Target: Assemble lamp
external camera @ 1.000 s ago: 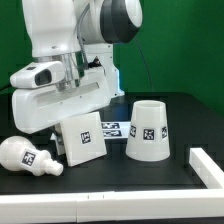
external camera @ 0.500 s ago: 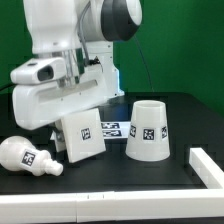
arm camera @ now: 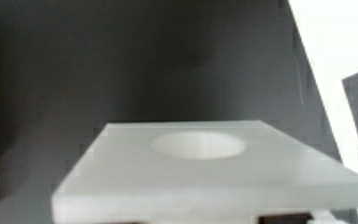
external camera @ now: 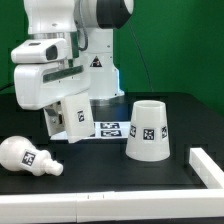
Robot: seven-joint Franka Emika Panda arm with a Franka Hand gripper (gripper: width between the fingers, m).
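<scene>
My gripper point(external camera: 60, 112) is shut on the flat squarish lamp base point(external camera: 76, 119) and holds it tilted above the black table, its tag facing the camera. In the wrist view the base point(arm camera: 202, 175) fills the lower middle of the frame, close to the camera, its round socket hole point(arm camera: 202, 147) showing; the fingers are mostly hidden by it. The round-headed bulb point(external camera: 25, 155) lies on its side at the exterior view's left front. The tapered shade point(external camera: 148, 128) stands mouth-down at the exterior view's right of the base.
The marker board point(external camera: 110, 128) lies flat between the base and the shade. The white robot pedestal point(external camera: 100, 65) stands behind. A white bar point(external camera: 208, 165) lies along the table's right front edge.
The arm has lifted the base off the table and carried it up and toward the exterior view's left, tilting it. The bulb and shade have not moved.
</scene>
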